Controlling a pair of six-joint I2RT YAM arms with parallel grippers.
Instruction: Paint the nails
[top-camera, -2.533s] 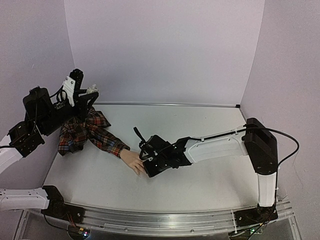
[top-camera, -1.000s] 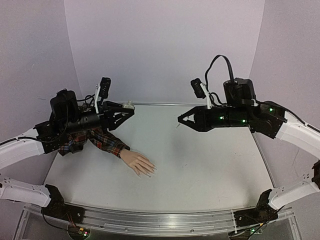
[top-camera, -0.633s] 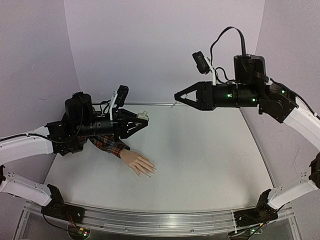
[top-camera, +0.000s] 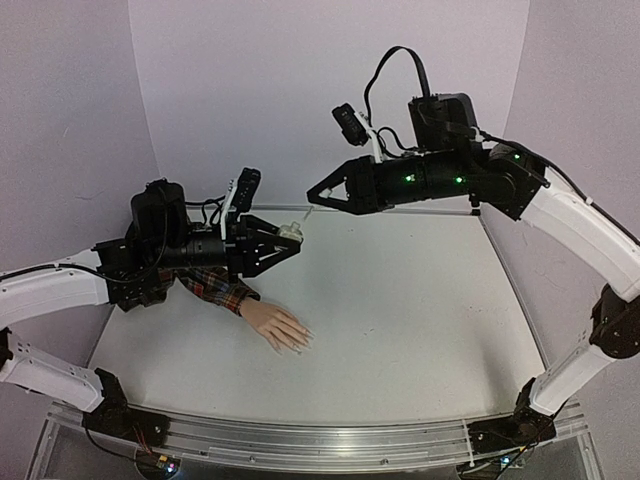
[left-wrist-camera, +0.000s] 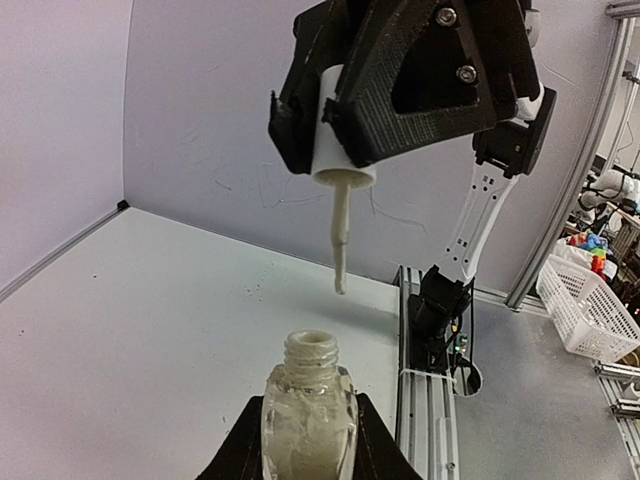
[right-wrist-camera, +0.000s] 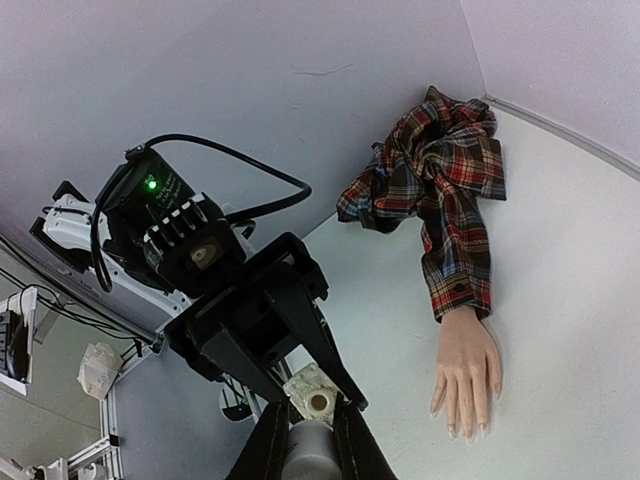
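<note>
Containers first: the left jaws were clamped on a small glass bottle (left-wrist-camera: 308, 415), held up off the desk at left-centre of the top view. Its threaded neck was open, and there was whitish stuff inside, streaky on the glass. The right jaws were closed on the white cap (left-wrist-camera: 345, 135), with the pale brush (left-wrist-camera: 340, 245) hanging out of it. The tip sat just above the bottle's mouth, not in it. At the far right edge of the left wrist view there was also a white basket (left-wrist-camera: 585, 305) off the desk, with some colourful bits I couldn't make out.

Compared with 0.6 s back, the right arm had swung left and lower, so the brush got way closer to the bottle. The left arm had barely budged. 2.5 s back the right jaws were down at the fingers; now they were well above them.

The hand (top-camera: 280, 327) lay flat, palm down, lower left of centre. The nails (right-wrist-camera: 452, 432) at its fingertips were too tiny to tell if painted. The plaid sleeve (top-camera: 215, 285) ran off toward the upper left. White desk (top-camera: 420, 310), plain lilac walls (top-camera: 300, 90) on three sides, and a metal rail (top-camera: 330, 445) along the bottom edge.
</note>
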